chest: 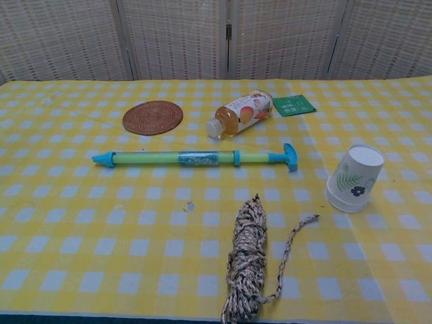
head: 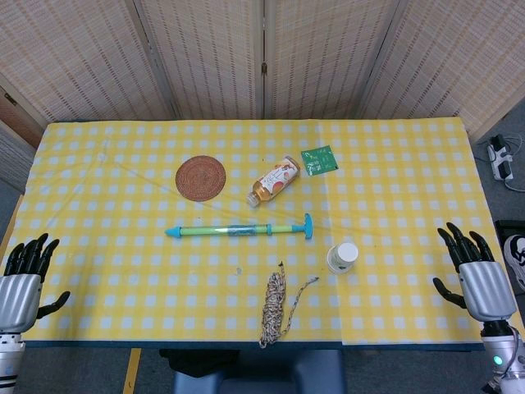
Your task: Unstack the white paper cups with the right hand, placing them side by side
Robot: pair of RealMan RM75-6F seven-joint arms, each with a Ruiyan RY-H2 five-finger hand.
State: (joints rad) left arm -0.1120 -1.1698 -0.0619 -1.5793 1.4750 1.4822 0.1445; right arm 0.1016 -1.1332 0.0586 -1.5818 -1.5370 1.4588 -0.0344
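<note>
I find the table (head: 98,271) covered edge to edge with a yellow-and-white checked cloth (head: 394,189).

The longest item is a green pump (head: 239,231) with blue ends, lying flat across the middle, parallel to the near edge.

My left hand (head: 23,275) sits at the near left corner, over the edge of the cloth, fingers spread and pointing toward the far edge, holding nothing. My right hand (head: 476,275) sits at the near right corner in the same posture, fingers apart and empty. Neither hand shows in the chest view.

A bundle of speckled cord (head: 276,308) lies at the near edge, just right of centre, with a loose tail running off to the right. It is apart from the pump.

A round woven coaster (head: 200,178) lies beyond the pump, left of centre.

A small juice bottle (head: 274,180) lies on its side just right of the coaster, cap end pointing toward the pump.

The cups (head: 342,257) stand mouth-down, right of centre, near the pump's handle end but not touching it. In the chest view the stack (chest: 355,178) leans slightly and carries a leaf-and-flower print. I cannot tell how many cups are nested. Well apart from my right hand.

A green packet (head: 319,159) lies flat beyond the bottle, toward the far edge.
</note>
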